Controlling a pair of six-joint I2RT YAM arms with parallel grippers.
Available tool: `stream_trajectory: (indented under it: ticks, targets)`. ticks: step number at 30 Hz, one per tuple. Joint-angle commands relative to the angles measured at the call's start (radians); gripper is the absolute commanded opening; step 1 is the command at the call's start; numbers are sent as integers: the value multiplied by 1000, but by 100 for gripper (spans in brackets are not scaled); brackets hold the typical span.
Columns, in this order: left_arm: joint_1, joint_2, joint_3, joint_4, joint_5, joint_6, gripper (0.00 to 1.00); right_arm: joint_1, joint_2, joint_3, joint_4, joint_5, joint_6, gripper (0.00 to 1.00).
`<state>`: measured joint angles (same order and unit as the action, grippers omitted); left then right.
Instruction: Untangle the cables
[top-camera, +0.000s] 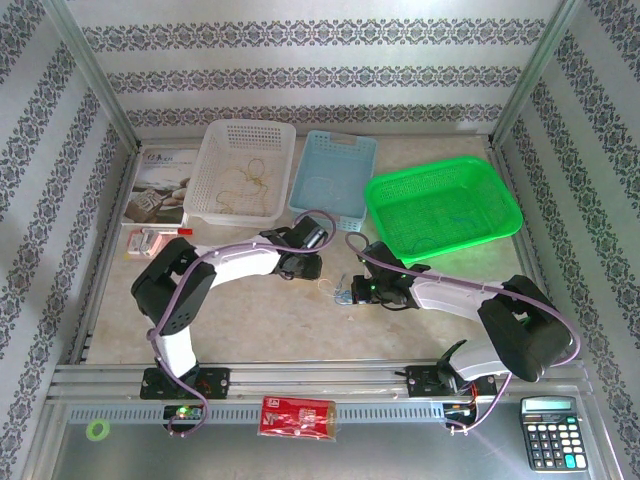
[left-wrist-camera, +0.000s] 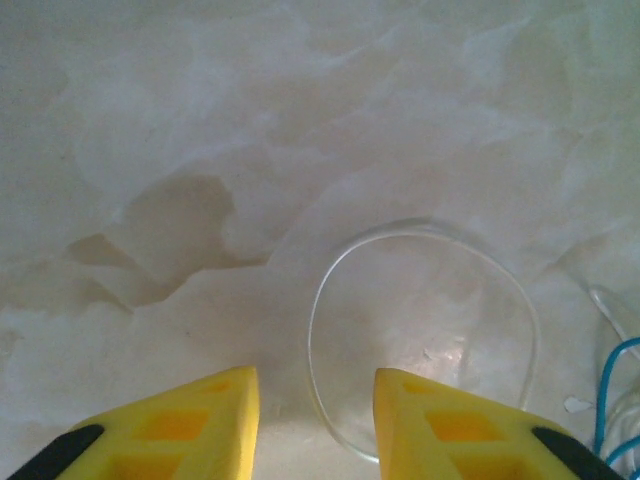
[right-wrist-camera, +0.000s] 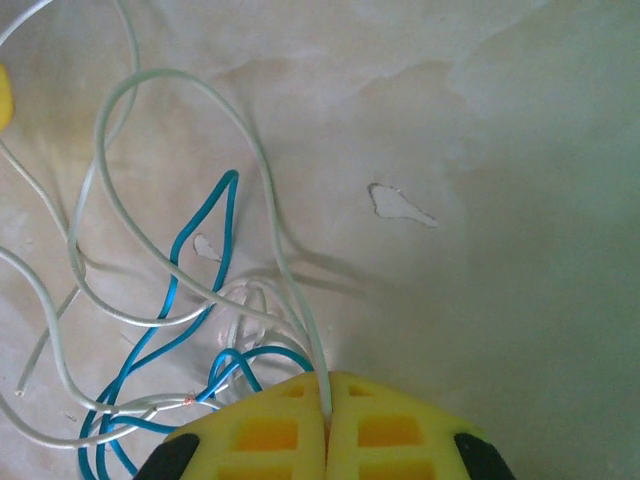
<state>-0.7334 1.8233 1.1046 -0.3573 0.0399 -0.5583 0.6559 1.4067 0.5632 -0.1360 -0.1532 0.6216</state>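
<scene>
The cables (top-camera: 338, 290) lie in a small tangle mid-table between the two grippers. In the left wrist view a thin white cable (left-wrist-camera: 311, 335) loops on the table and passes between the yellow fingers close to the right one. My left gripper (left-wrist-camera: 315, 385) is open, its jaws apart on either side of that loop. A blue cable (left-wrist-camera: 603, 400) shows at the right edge. My right gripper (right-wrist-camera: 328, 385) is shut on a white cable (right-wrist-camera: 291, 281) that rises from its tips. Blue cable (right-wrist-camera: 231, 215) and more white strands tangle to its left.
At the back stand a white basket (top-camera: 210, 150) with yellowish cords, a blue basket (top-camera: 340, 137) and a green basket (top-camera: 440, 165). A booklet (top-camera: 160, 185) lies at the far left. A calculator (top-camera: 548, 430) and a red pack (top-camera: 297, 415) sit on the near rail.
</scene>
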Motion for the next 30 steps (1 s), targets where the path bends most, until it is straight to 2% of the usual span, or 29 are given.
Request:
stream_trajectory:
  ticks: [1, 8, 11, 16, 22, 30]
  targets:
    - [-20, 21, 38, -50, -25, 17, 29, -10, -21, -17, 8, 22, -20, 1]
    - [-24, 48, 51, -60, -25, 26, 13, -18, -19, -16, 10, 16, -23, 1]
    - [-24, 42, 52, -62, -27, 31, 0, -19, -19, -15, 12, 16, -24, 1]
    - [-23, -47, 57, -87, -47, 44, 0, -24, -17, -17, 15, 16, -26, 0]
    - [-10, -237, 65, -88, -30, 39, 0, -30, -6, -18, 22, 15, -29, 0]
    - [40, -449, 57, 24, 117, -45, 0, -29, 15, -14, 35, 11, -26, 0]
